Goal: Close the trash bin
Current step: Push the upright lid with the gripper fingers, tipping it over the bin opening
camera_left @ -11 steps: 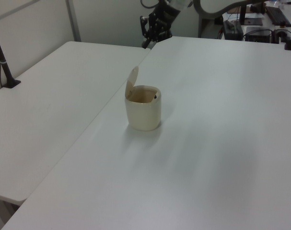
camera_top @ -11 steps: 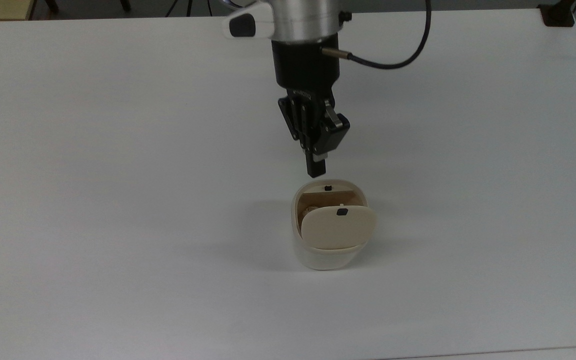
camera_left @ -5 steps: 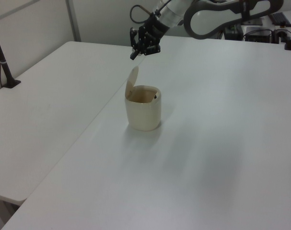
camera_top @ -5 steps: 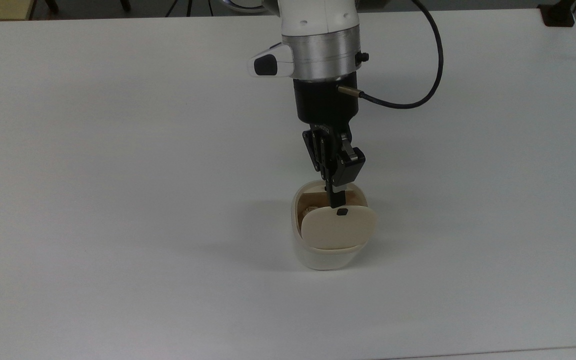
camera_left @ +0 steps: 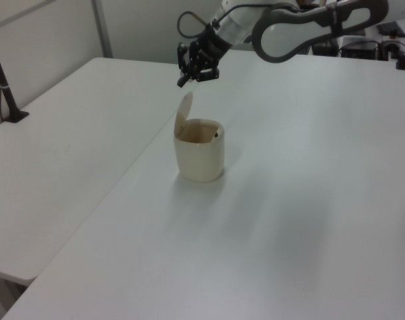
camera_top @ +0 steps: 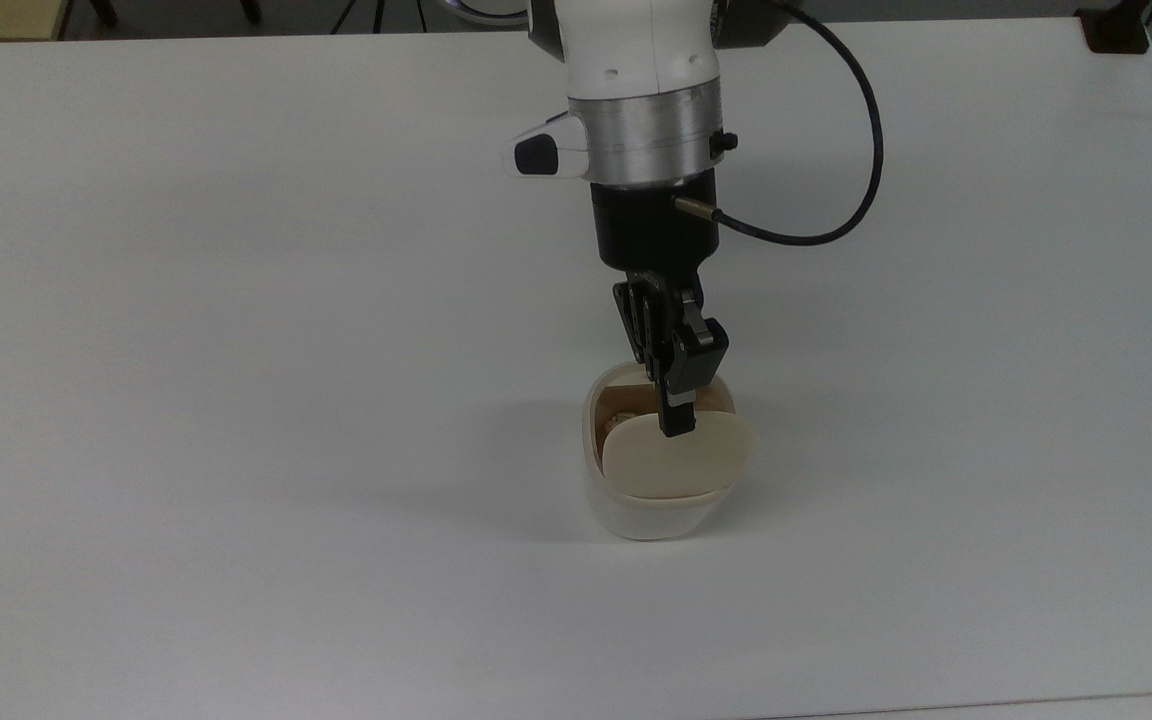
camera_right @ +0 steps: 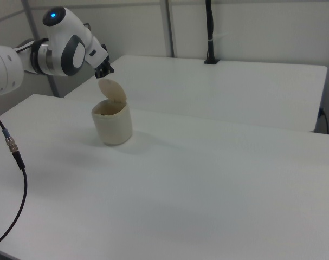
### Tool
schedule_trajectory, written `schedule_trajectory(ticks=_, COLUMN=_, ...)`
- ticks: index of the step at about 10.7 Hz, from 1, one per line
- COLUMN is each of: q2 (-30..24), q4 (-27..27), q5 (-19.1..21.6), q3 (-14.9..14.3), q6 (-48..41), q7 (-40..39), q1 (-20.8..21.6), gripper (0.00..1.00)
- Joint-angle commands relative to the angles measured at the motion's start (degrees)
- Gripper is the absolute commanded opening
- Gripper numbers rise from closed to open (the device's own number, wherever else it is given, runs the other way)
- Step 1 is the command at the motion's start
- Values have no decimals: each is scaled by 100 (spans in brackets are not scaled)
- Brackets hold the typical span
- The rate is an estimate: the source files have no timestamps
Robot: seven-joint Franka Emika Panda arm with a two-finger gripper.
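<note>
White table (camera_top: pixel 236 300), cream trash bin (camera_top: pixel 648 510) — lid (camera_top: pixel 676 458) raised, gripper (camera_top: pixel 677 428) above lid edge — fingers together, empty.

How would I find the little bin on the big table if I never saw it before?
Look at the wide white table and follow the robot's arm down to its black gripper. Right under the tip stands the bin, a small cream-white cup-like tub. Its flat beige lid stands up on its hinge, so the bin is open, and nothing else sits near it on the table.
</note>
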Motion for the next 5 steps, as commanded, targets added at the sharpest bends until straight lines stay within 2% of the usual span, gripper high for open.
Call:
schedule_trajectory(ticks=1, q2=239, q4=187, q5=-34, q3=-105, q6=137, q7=112, q1=181, gripper=0)
schedule_trajectory(ticks=5, q2=248, q4=135, q5=-123, q3=-97, q6=128, q7=103, q1=172, gripper=0)
